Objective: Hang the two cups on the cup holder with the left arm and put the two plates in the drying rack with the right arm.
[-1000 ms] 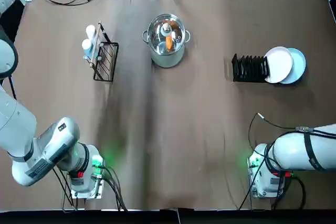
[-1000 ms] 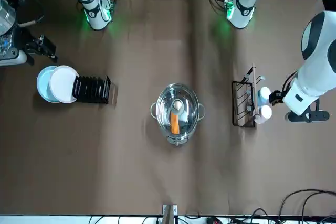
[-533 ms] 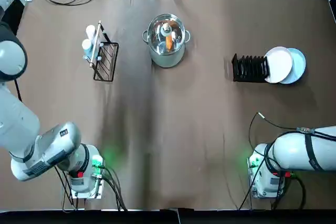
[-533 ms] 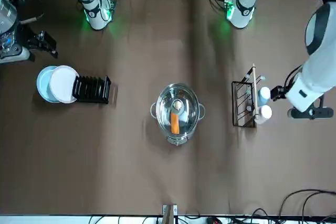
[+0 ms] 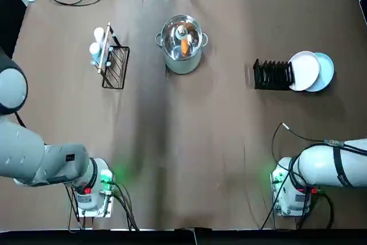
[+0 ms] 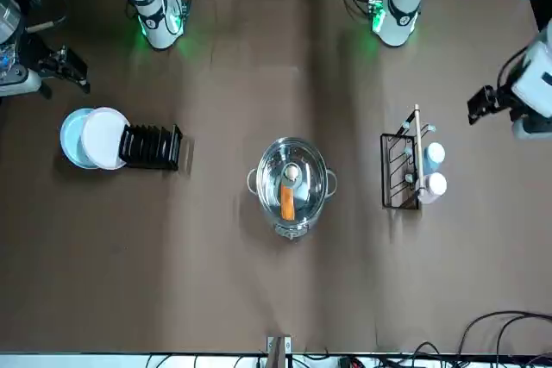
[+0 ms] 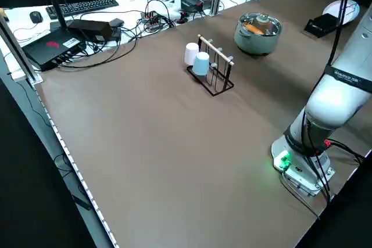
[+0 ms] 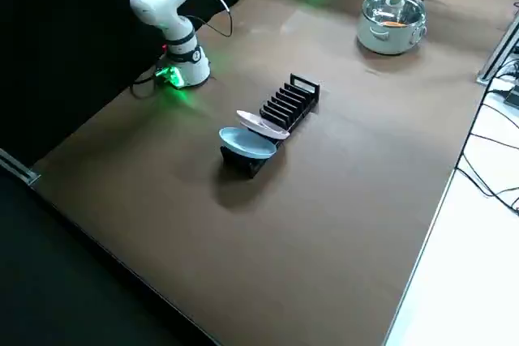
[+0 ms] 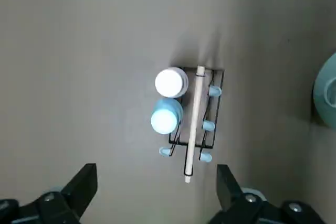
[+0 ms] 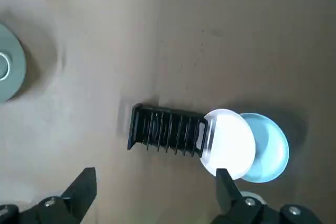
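White cup [image 9: 171,83] and blue cup [image 9: 166,117] sit side by side on the outer side of the holder [image 9: 195,121], hung against its wooden bar as far as I can judge. The pegs under them are hidden, so whether they are fully seated is unclear.

Left gripper [image 9: 156,199]: high above the table, looking straight down on the holder, fingers spread wide, nothing between them. In the front view it is over the table near the picture's right edge, on the cups' side of the holder. The bar's long axis runs away from the robot, and the cups face the left arm, so any regrasp would come in from that side.

White plate [image 10: 227,142] overlaps the blue plate [image 10: 266,154] at the outer end of the rack [image 10: 166,130]. They lean at the rack's end slot, the white one against the rack; the right side view suggests both sit tilted there rather than upright deep in the slots.

Right gripper [image 10: 156,199]: high over the rack, fingers apart and empty. From above, the rack's long axis runs left to right, with the plates at its right end, the right arm's side.

Steel pot [image 5: 182,43] stands mid-table between holder and rack, well apart from both.

Judgement: both halves look essentially done.
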### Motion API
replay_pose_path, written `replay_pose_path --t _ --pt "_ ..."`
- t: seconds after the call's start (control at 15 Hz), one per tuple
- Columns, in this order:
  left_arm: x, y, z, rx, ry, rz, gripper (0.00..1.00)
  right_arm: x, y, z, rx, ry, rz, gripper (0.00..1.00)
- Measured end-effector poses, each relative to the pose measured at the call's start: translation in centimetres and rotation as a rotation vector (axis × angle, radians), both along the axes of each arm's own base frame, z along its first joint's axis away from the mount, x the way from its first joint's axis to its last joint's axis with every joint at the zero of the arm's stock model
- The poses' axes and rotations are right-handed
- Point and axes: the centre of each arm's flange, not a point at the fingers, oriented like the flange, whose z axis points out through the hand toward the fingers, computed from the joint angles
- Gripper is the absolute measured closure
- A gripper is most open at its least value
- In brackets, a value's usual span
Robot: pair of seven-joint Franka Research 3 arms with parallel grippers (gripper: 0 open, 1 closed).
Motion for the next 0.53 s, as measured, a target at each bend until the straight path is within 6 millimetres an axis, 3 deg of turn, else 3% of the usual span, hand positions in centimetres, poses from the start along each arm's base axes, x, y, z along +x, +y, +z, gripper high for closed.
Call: replay_pose_path --t 0.53 --pt "-0.3 -0.3 -0.7 0.002 0.016 -0.036 0.00 0.2 -0.7 2.4 -0.045 -0.062 -0.048 0.00"
